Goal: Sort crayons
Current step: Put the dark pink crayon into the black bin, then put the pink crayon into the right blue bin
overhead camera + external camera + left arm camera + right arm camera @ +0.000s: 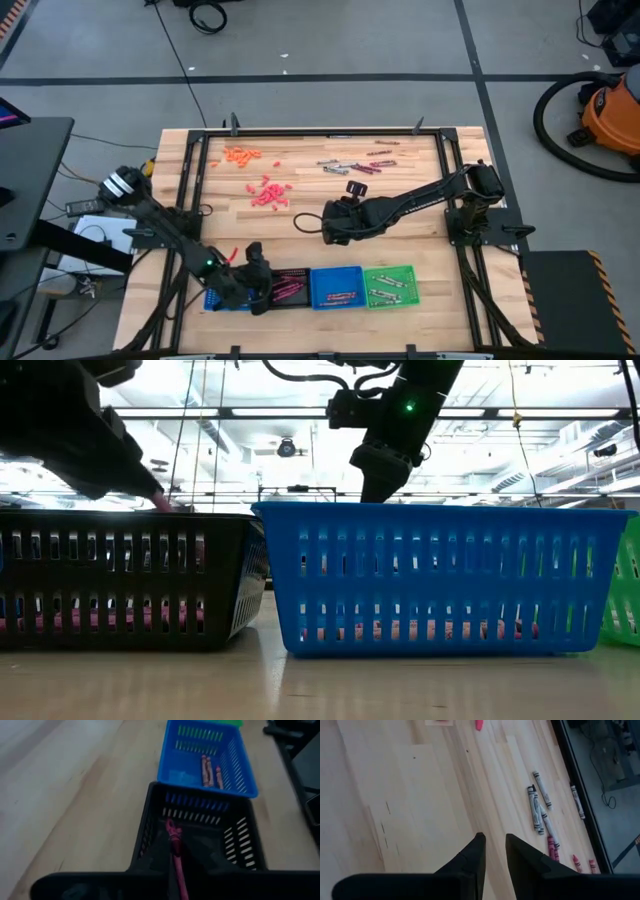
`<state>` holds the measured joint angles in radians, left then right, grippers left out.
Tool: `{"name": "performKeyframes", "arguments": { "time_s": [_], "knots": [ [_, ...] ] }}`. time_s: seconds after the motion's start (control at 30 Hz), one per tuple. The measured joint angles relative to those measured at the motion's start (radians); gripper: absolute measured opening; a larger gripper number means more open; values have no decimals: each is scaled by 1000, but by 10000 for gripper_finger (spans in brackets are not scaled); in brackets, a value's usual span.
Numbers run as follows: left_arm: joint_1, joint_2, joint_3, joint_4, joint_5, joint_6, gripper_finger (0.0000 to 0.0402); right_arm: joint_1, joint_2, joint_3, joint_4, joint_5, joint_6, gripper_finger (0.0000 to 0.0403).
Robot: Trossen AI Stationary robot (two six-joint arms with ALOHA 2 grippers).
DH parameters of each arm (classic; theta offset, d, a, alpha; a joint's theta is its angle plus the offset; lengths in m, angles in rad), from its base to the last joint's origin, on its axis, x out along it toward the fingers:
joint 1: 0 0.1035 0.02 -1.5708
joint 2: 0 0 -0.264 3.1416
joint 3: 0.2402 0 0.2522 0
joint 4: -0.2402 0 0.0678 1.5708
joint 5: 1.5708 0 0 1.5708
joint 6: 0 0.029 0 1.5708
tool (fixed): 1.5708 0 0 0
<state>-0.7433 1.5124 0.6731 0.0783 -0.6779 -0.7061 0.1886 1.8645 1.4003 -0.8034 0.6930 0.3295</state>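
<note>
Across a pale wooden table [400,215], left gripper [255,283] over the black tray [235,827], seemingly pinching a magenta crayon [176,851], right gripper [494,851] slightly parted and empty beyond it; risk of the crayon bouncing past the tray's rim.

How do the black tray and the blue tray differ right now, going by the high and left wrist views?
The black tray sits directly under the left tool, which grips a magenta crayon over it; the blue tray has no arm above it. In the high view the black tray is partly hidden by that arm, while the blue tray shows fully. Both are slotted, hold crayons and stand side by side.
</note>
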Motion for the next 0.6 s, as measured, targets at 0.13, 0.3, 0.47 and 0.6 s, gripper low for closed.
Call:
{"name": "performKeyframes", "arguments": {
  "time_s": [0.13,0.3,0.47,0.6],
  "knots": [
    [1,12,0,-2,14,-1,73,-1,0,0,-1,-3,-8,82],
    [1,10,0,-1,33,13,123,-3,0,0,-2,-12,-27,82],
    [17,-35,0,-7,84,55,154,-51,-9,-56,42,-55,-111,82],
    [47,-95,0,-32,81,113,155,-133,-72,-197,176,-111,-145,82]
  ]
}}
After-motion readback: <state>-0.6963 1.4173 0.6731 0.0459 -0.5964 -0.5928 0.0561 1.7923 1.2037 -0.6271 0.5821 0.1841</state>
